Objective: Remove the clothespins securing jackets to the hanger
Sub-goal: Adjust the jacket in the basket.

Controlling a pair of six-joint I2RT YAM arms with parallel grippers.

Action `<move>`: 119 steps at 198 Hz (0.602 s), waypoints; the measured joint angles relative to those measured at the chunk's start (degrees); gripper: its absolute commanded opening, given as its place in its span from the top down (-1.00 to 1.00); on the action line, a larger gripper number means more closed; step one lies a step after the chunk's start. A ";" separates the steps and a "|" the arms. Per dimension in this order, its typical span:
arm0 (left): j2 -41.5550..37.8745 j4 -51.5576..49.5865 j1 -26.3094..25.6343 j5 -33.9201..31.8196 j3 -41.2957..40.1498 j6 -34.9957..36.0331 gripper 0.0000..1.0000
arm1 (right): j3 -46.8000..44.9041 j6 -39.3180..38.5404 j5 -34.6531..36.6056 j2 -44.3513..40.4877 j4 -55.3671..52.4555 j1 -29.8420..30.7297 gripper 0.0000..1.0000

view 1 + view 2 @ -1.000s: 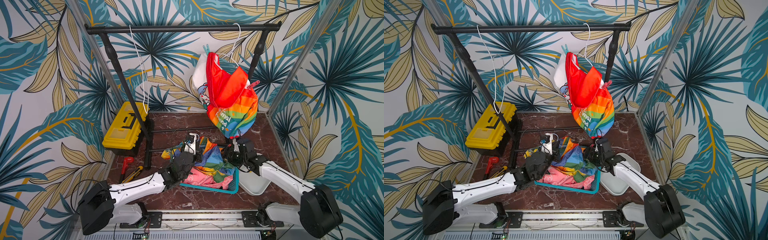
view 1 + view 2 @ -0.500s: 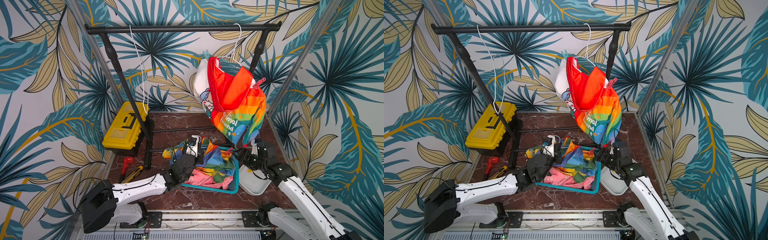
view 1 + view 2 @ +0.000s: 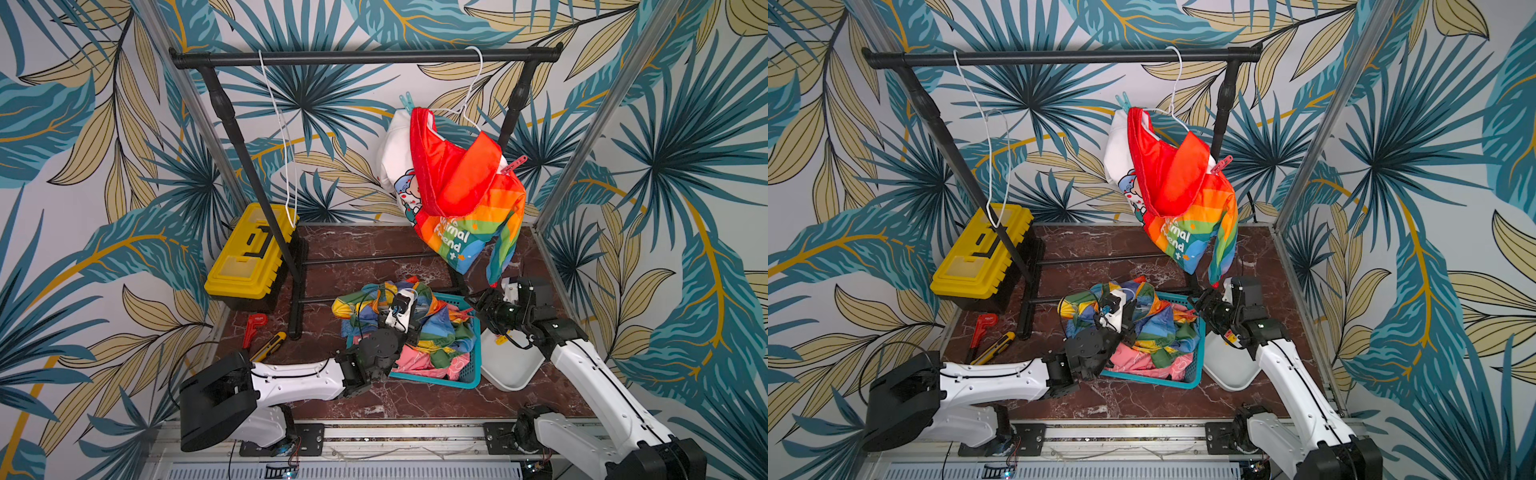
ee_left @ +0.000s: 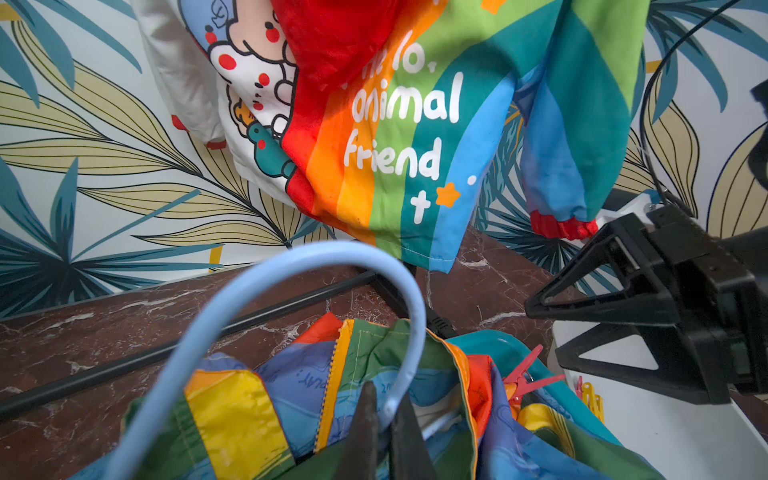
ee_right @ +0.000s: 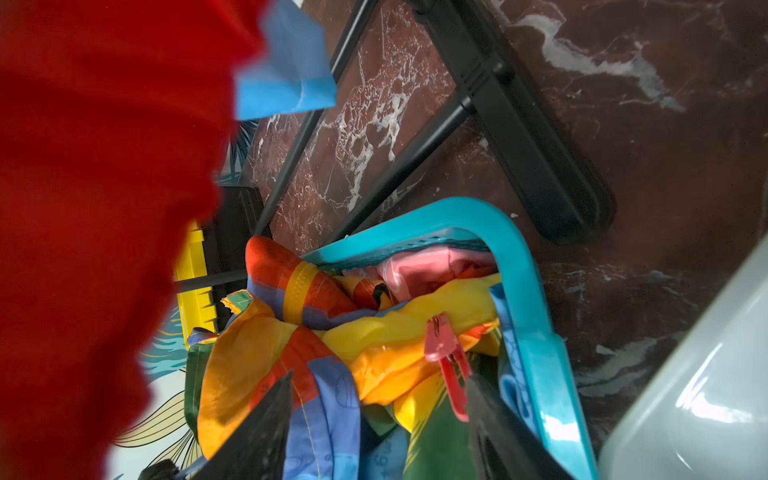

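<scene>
Two words — "animal friend" — are printed on the hung rainbow jacket [image 4: 399, 137], while a pale blue hanger [image 4: 291, 266] is clamped by the left gripper [image 4: 384, 395] and a red clothespin [image 5: 446, 357] in the basket [image 5: 519, 257] is flanked by the parted jaws of the right gripper [image 5: 378, 378].

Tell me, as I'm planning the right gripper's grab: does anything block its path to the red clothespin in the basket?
Nothing visible does: the red clothespin, clipped to the striped jacket, lies ahead of the open right gripper.

Your left gripper [image 4: 386, 390] is pinched tight, arm stretched out low. Your right gripper [image 5: 379, 386] has its jaws spread apart, wrist angled downward.
</scene>
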 measured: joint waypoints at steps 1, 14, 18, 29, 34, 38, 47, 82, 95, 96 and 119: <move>0.00 0.07 0.00 -0.02 -0.04 0.04 1.00 | -0.02 0.04 -0.02 0.04 0.00 0.00 -0.30; 0.07 0.52 -0.04 -0.07 -0.15 0.66 1.00 | -0.20 0.39 -0.52 0.50 -0.17 -0.02 -0.26; 0.07 0.59 -0.04 -0.07 -0.15 0.72 1.00 | -0.20 0.57 -0.66 0.61 -0.22 -0.02 -0.26; 0.09 0.90 -0.04 -0.09 -0.15 1.27 1.00 | -0.22 0.70 -1.01 0.90 -0.33 -0.04 -0.24; 0.09 0.94 -0.04 -0.09 -0.15 1.57 1.00 | -0.22 0.70 -1.18 1.03 -0.35 -0.04 -0.24; 0.11 0.98 -0.04 -0.09 -0.15 1.73 1.00 | -0.22 0.72 -1.29 1.16 -0.35 -0.07 -0.24; 0.17 1.18 -0.04 -0.11 -0.15 2.12 1.00 | -0.22 0.72 -1.49 1.40 -0.39 -0.09 -0.22; 0.52 1.88 -0.37 -1.11 -0.15 3.50 1.00 | -0.22 1.11 -2.62 2.51 -1.33 -0.68 -0.20; 0.68 2.29 -0.52 -1.70 -0.15 4.11 1.00 | -0.22 1.05 -3.13 2.36 -2.38 -1.75 -0.21; 0.72 2.36 -0.52 -1.77 -0.15 4.20 1.00 | -0.22 1.03 -3.15 2.29 -2.51 -1.95 -0.21; 1.51 3.74 -0.63 -2.60 -0.15 5.22 1.00 | -0.24 1.05 -3.63 1.38 -3.96 -5.05 -0.29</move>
